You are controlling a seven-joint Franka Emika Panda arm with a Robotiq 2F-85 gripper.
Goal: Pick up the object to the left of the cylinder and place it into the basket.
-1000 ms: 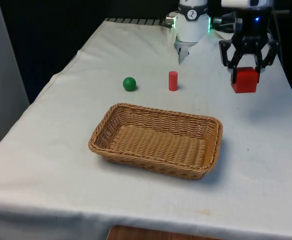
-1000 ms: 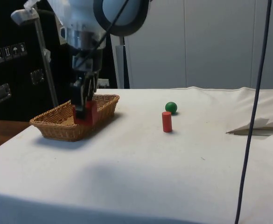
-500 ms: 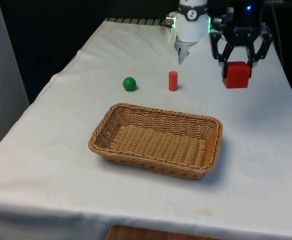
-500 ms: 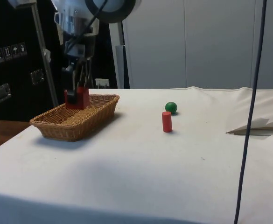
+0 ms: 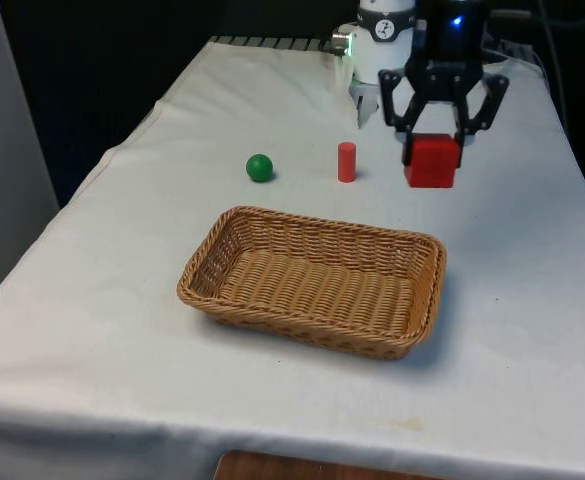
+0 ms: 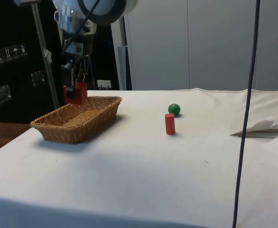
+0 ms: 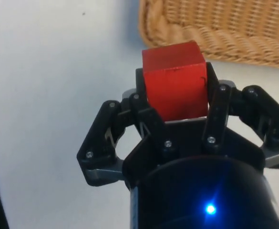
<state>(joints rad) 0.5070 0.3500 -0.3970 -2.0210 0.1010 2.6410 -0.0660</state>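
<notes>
My gripper point(image 5: 434, 150) is shut on a red cube point(image 5: 432, 162), held in the air above the cloth, just to the front view's right of the red cylinder point(image 5: 346, 161). From the side the red cube point(image 6: 75, 92) hangs in the gripper point(image 6: 75, 88) over the far end of the wicker basket point(image 6: 74, 122). The wrist view has the red cube point(image 7: 175, 78) clamped between the fingers, with the basket's rim point(image 7: 215, 36) just beyond it. A green ball point(image 5: 259, 167) lies to the front view's left of the cylinder. The wicker basket point(image 5: 312, 277) sits nearer the camera than both.
White cloth covers the table point(image 5: 102, 300). The robot's base point(image 5: 380, 55) stands at the far end, close behind the cylinder. A dark cable point(image 6: 245, 114) hangs in front of the side view's right part.
The gripper has carried the red cube, already in the air, a little higher and toward the front view's left, closer to the cylinder and the basket. Ball, cylinder and basket have stayed put.
</notes>
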